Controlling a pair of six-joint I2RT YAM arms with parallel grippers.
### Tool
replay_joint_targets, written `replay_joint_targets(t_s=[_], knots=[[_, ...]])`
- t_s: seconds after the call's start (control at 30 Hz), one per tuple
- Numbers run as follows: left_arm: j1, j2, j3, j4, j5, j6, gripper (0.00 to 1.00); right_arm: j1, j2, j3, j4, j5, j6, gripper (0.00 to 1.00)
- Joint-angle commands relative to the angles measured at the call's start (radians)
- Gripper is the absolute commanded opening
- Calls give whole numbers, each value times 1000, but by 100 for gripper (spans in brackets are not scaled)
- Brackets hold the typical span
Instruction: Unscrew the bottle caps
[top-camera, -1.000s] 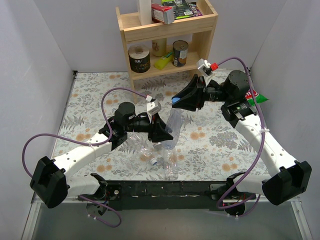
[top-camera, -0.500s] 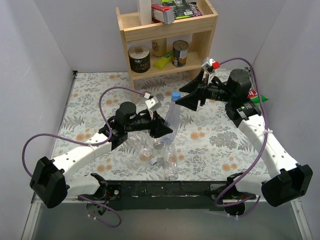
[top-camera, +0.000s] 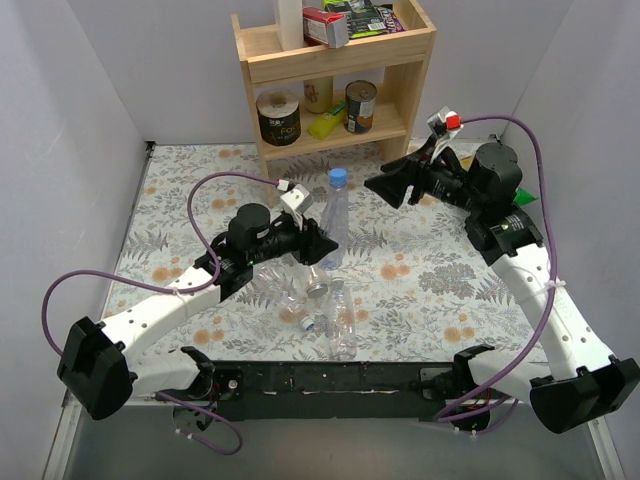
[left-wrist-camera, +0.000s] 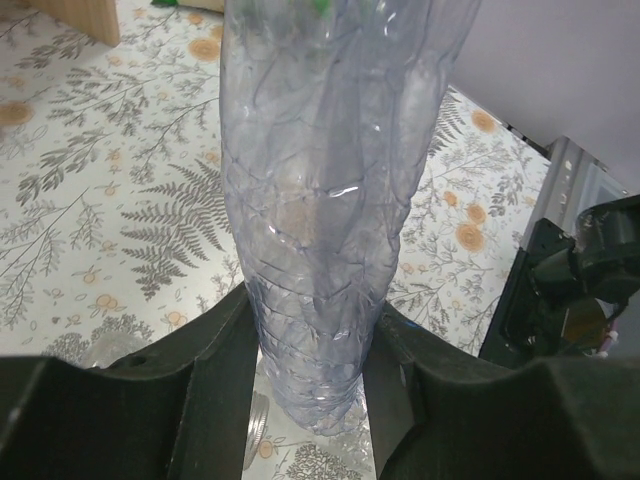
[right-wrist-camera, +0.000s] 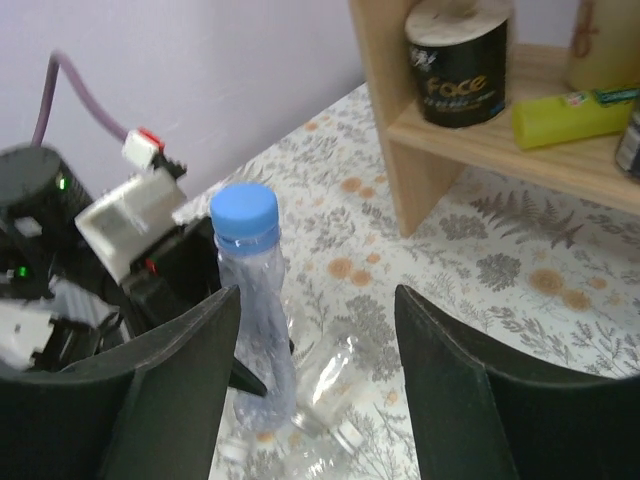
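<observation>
On the floral table (top-camera: 430, 285), your left gripper (top-camera: 325, 254) clamps the bottle (top-camera: 335, 222) upright; its cap (top-camera: 338, 178) sits near, left of your open-jawed right gripper (top-camera: 384, 190).

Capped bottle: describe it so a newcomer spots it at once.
In front of the wooden shelf, mid-table, the left gripper clamps a bottle near its base. It is the only one upright, blue cap on top; the other bottles lie flat nearer the arm bases.

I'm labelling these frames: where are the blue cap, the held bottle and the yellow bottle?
blue cap (top-camera: 339, 177), top view, on its top face.
held bottle (left-wrist-camera: 320, 220), left wrist view, middle of its body.
yellow bottle (right-wrist-camera: 572, 113), right wrist view, on its side.
</observation>
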Motion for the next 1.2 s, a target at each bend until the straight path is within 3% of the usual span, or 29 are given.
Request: replay_joint_targets(t_s=[0.0,0.17,0.37,0.87,1.17], knots=[[-2,2,39,-27,-100,-7,7,119,-20,108,-58,382,83,69],[-2,8,42,-32,-111,-10,8,268,57,215,-136,597,48,69],[-2,19,50,-45,-126,-10,8,346,141,275,-162,680,43,75],[-2,26,58,-56,-123,-12,8,384,221,312,-161,654,31,72],[-2,26,61,-59,-115,-12,8,384,243,321,-164,610,25,57]])
